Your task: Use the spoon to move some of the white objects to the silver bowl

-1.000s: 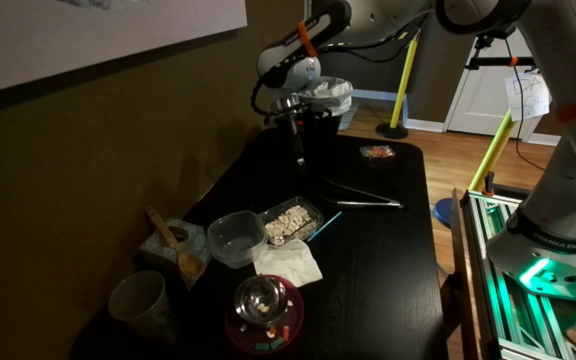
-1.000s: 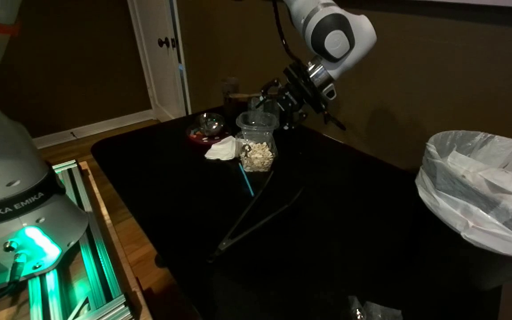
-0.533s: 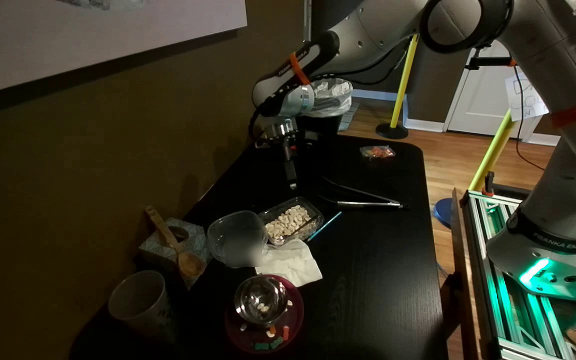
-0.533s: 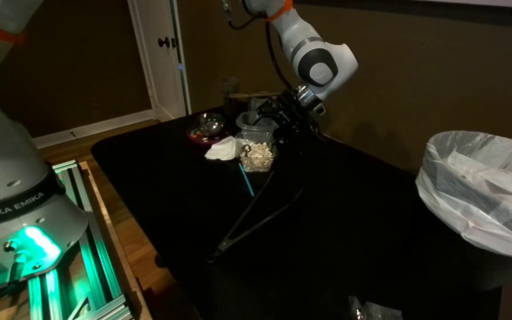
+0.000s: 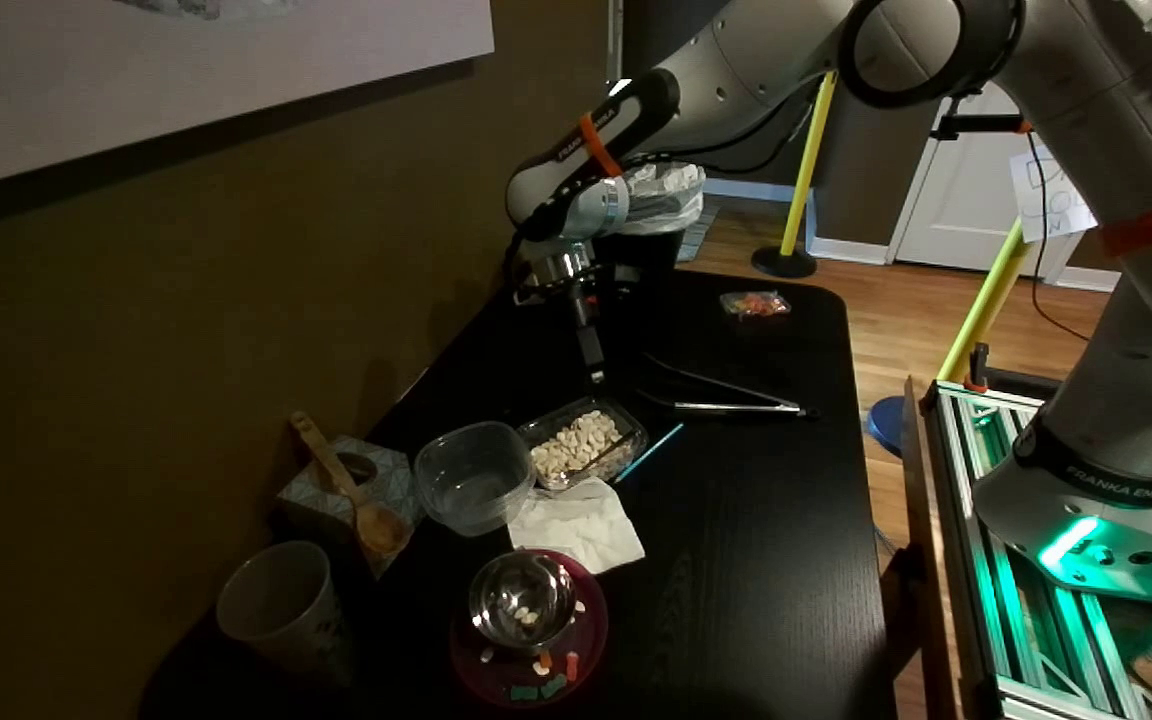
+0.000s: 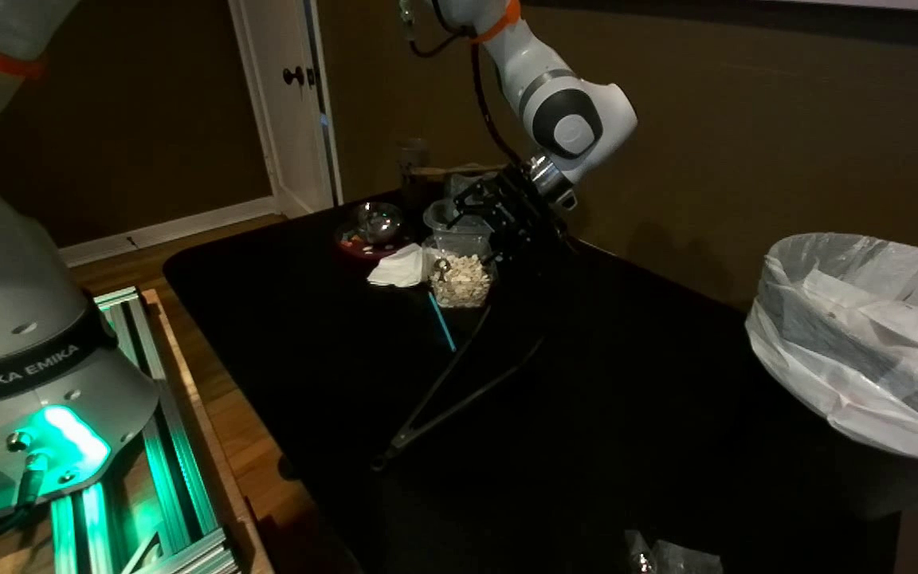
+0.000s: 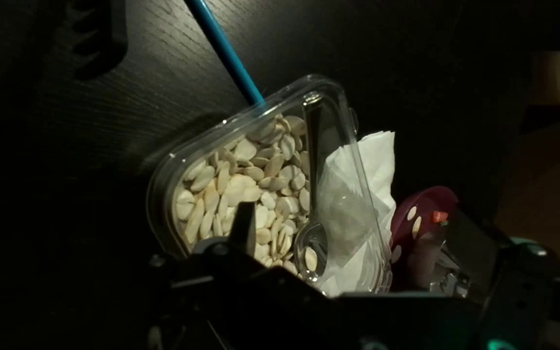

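You are holding gripper [image 6: 472, 243] near tray [image 7: 163, 204], jaws parted, gripping nothing. Spoon [image 7: 313, 184] and most seeds [image 7: 260, 180] are resting inside tray. Some seeds are sitting in silver bowl [image 5: 506, 588], apart from tray: goal perhaps part-met. Spoon grasp, scooping and tipping are apparently remaining.

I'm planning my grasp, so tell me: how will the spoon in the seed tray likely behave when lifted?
The spoon looks like shiny metal, so probably stiff and perhaps slippery. Its handle is slim, so it may twist when gripped. One white seed appears to lie in the scoop and could drop if tilted.
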You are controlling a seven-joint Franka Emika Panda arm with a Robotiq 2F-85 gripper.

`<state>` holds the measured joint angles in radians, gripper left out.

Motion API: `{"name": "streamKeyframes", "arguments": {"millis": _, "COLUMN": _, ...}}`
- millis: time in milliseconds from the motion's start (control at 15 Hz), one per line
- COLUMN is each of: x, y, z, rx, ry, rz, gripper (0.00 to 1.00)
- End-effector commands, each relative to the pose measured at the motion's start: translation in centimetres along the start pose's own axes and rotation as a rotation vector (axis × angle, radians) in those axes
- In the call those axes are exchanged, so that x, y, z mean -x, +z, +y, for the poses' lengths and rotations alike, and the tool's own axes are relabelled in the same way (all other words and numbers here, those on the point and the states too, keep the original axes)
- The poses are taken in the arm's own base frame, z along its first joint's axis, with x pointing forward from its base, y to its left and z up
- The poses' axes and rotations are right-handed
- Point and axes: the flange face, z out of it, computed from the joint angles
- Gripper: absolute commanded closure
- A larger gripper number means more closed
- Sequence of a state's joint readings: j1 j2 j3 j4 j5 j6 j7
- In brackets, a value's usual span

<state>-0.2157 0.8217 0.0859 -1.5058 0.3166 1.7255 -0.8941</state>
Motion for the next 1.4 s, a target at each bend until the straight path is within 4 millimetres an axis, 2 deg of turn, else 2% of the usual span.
{"name": "streamKeyframes", "arguments": {"millis": 0, "x": 0.6, "y": 1.3, "z": -1.0, "rx": 0.058, "ry": -0.11, "rz": -0.085, "gripper": 0.0}}
{"name": "streamKeyframes", "arguments": {"millis": 133, "x": 1.1, "y": 2.0, "z": -1.3, "rx": 0.07, "ry": -0.167, "rz": -0.157, "gripper": 0.0}}
{"name": "streamKeyframes", "arguments": {"millis": 200, "x": 0.4, "y": 1.3, "z": -0.5, "rx": 0.046, "ry": -0.112, "rz": -0.108, "gripper": 0.0}}
{"name": "streamKeyframes", "arguments": {"millis": 600, "x": 0.2, "y": 1.5, "z": -0.6, "rx": 0.076, "ry": -0.155, "rz": -0.092, "gripper": 0.0}}
{"name": "streamKeyframes", "arguments": {"millis": 1000, "x": -1.1, "y": 3.6, "z": -1.7, "rx": 0.179, "ry": -0.2, "rz": -0.047, "gripper": 0.0}}
{"name": "streamKeyframes", "arguments": {"millis": 1067, "x": -1.3, "y": 3.1, "z": -0.9, "rx": 0.153, "ry": -0.185, "rz": -0.045, "gripper": 0.0}}
{"name": "streamKeyframes", "arguments": {"millis": 1333, "x": -1.5, "y": 3.2, "z": -1.0, "rx": 0.158, "ry": -0.188, "rz": -0.044, "gripper": 0.0}}
